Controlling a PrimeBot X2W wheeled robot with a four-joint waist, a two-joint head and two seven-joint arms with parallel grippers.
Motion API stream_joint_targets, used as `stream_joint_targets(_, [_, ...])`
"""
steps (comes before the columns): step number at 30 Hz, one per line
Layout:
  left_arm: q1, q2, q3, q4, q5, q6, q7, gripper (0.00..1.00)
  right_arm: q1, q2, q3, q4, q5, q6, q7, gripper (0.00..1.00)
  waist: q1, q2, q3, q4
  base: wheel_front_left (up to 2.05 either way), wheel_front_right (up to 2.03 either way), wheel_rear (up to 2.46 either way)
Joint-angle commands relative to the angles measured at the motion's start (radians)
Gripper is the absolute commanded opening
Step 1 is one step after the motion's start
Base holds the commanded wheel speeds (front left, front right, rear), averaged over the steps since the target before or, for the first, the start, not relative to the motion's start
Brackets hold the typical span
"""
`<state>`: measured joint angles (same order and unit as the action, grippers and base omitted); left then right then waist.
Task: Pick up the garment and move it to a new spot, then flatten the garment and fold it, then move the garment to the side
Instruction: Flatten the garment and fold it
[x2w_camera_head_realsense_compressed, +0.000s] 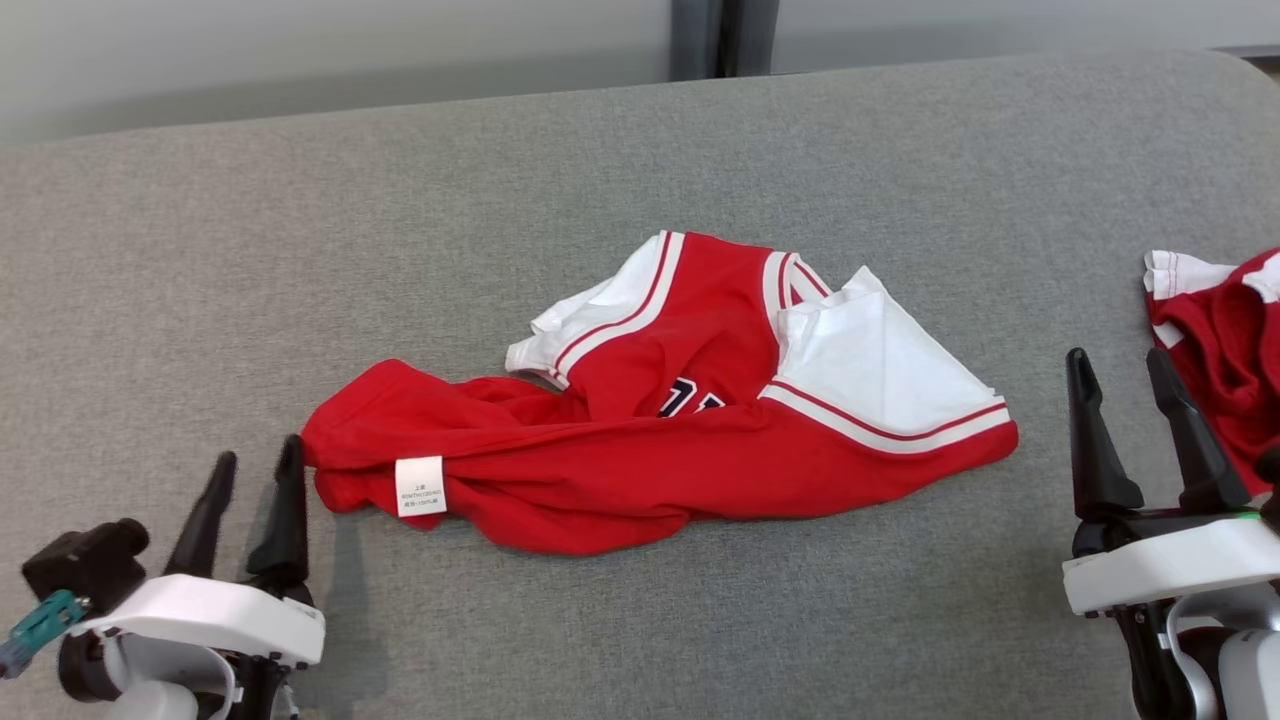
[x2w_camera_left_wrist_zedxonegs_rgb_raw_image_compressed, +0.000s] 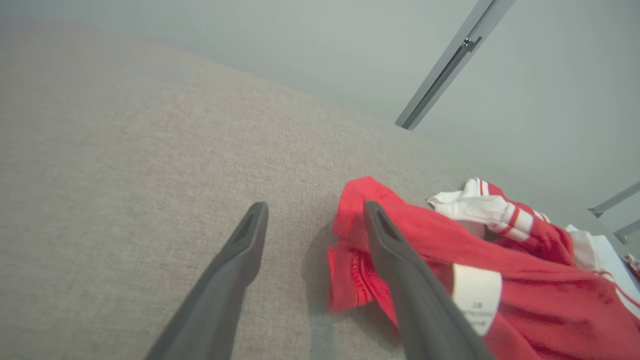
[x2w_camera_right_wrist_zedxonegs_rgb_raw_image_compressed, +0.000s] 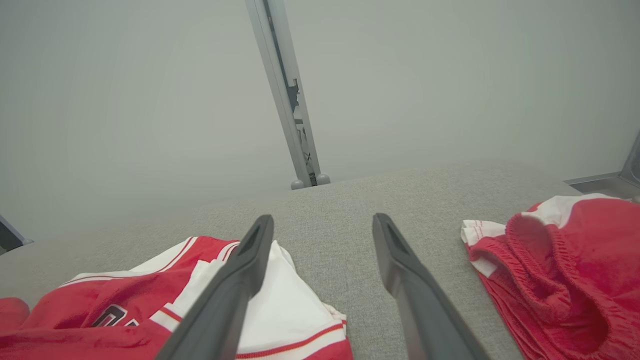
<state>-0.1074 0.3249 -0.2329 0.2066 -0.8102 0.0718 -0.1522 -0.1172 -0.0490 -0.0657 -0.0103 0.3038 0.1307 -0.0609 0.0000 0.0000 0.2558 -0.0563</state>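
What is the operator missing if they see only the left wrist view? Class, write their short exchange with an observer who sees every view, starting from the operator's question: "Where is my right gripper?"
Observer: The right gripper stands open, past the jersey's white-trimmed end.
Operator: Anything else on the cushion?
Observer: Yes, a second red garment lies bunched at the far right, apart from the jersey.
Operator: Is the jersey flat?
Observer: No; a fold covers part of its dark print.

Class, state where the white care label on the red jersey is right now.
In the head view, the white label sits at the red jersey's left end, just right of the open left gripper.
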Motion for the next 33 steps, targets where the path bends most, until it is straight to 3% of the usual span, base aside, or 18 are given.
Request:
stream_joint_targets(1, [0.002,0.004,0.019,-0.009,0.015,0.011,-0.035,1.0,0.003,-0.005,-0.009,-0.004,-0.001,0.0,-0.002,1.0,0.0,0.0,-0.008,0.009,0.0,0.0,0.0])
stream_joint_targets(10, [-0.023,0.027,0.104,-0.173,0.211,0.093,-0.112,1.0,0.002,-0.006,-0.041,-0.047,-0.052,0.0,0.005,1.0,0.0,0.0,-0.045,0.036,0.0,0.0,0.0])
stream_joint_targets(18, [0.045,0.047,0.063,-0.296,0.37,0.154,-0.093,1.0,0.028,-0.011,-0.038,-0.055,-0.094,0.0,0.027,1.0,0.0,0.0,-0.095,0.035,0.0,0.0,0.0])
stream_joint_targets(33, [0.11,0.06,0.003,-0.282,0.386,0.161,-0.029,1.0,0.066,-0.025,-0.037,-0.061,-0.107,0.0,0.067,1.0,0.0,0.0,-0.138,0.043,0.0,0.0,0.0])
